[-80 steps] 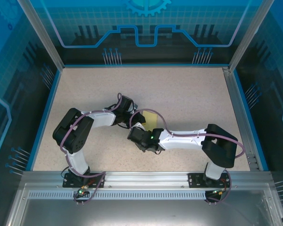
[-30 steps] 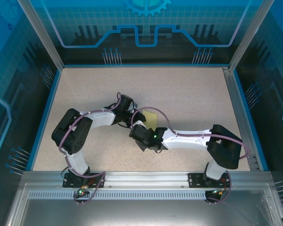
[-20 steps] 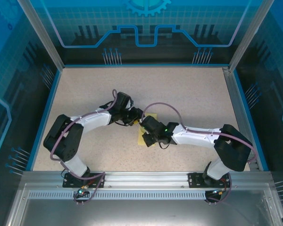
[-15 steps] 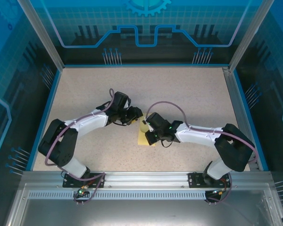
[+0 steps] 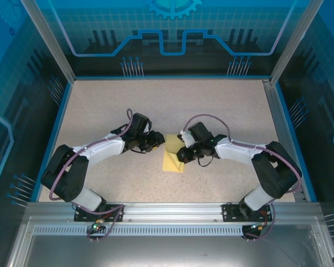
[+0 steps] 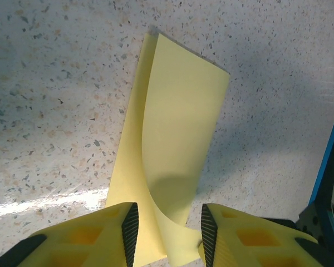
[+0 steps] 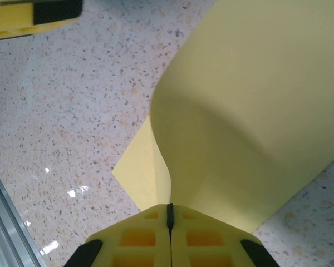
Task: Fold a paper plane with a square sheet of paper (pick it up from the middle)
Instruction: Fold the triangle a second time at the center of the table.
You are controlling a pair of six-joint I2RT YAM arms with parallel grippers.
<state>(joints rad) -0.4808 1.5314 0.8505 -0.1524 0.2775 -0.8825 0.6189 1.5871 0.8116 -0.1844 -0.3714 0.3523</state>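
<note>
Firstly, the right gripper (image 7: 170, 214): its two yellow fingers are pressed flat together on one edge of the sheet of paper (image 7: 256, 111), pinching it. From that pinch the yellow sheet rises and bows over in a smooth curve, while a lower layer lies flat on the table (image 7: 72, 111) with one corner showing beneath the curve.

The left gripper (image 6: 168, 232) stands with its fingers spread. A raised flap of the same sheet curls up between them, its lower edge close to one finger — whether it touches cannot be told.

The sheet lies near the middle of the table, a little toward the near side, between the two grippers: the left one at its far-left corner, the right one over its right side.

The table is a pale speckled surface, matt with a few light glints. A blue rim (image 5: 167, 77) borders it, an aluminium rail (image 5: 172, 210) runs along the near edge where the arm bases are bolted, and tinted blue panels (image 5: 172, 33) with line graphics close the far side and both flanks.

The overhead view gives the sheet as a small yellow patch with a curled flap and both arms reaching inward. The wrist views reveal the curl and the doubled layers most clearly, and the right wrist view catches a left fingertip at its upper left, apart from the paper.
</note>
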